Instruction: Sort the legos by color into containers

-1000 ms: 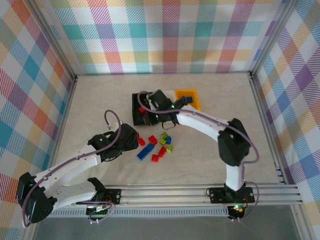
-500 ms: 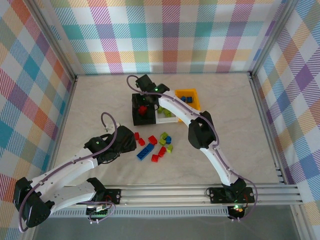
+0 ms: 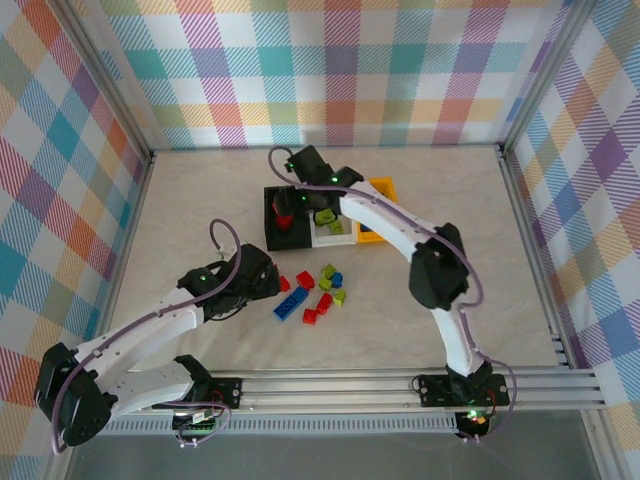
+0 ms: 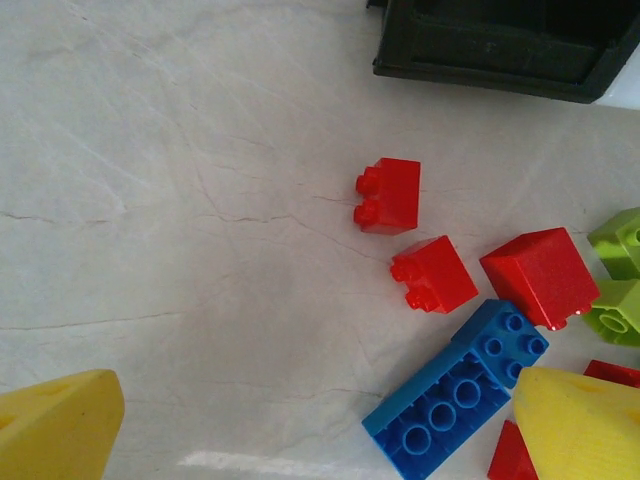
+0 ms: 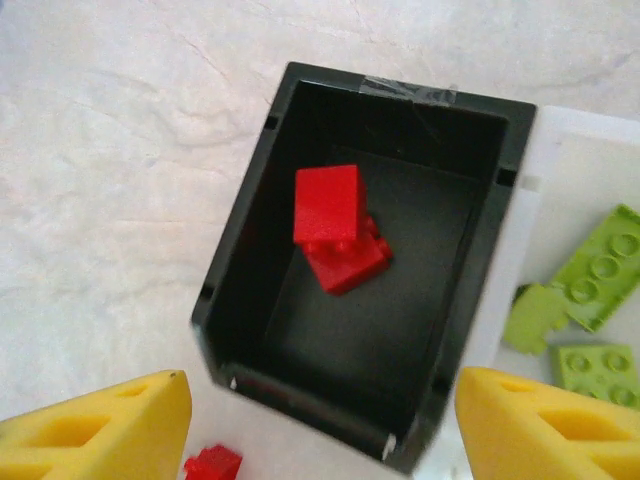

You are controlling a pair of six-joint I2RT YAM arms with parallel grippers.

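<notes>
the right gripper (image 5: 325, 430) hangs over the black bin (image 5: 240, 250), its yellow fingers (image 5: 95, 425) spread wide with nothing between them. two red bricks (image 5: 327, 205) lie in that bin, one leaning on the other. the white bin (image 5: 560, 170) stands tight against the black bin's side and holds three green bricks (image 5: 595, 265). a stray red brick (image 5: 213, 465) sits on the table just outside the black bin's near wall. from above, the orange bin (image 3: 385, 190) stands on the other side of the white bin, partly hidden by the right arm.

the left gripper (image 4: 315, 430) hovers low over the table (image 4: 150, 200) at the edge of the loose pile (image 3: 318, 292), jaws wide apart and empty. a long blue brick (image 4: 455, 395) lies flat between its fingers, hollow underside showing, close to the finger at the right of the wrist view. just beyond it sit three loose reds (image 4: 433, 273), apart from each other, two on their sides with studs facing left. loose greens (image 4: 620, 240) show at the right edge of that view, touching each other. the black bin's corner is at the top, well apart from the nearest red.
</notes>
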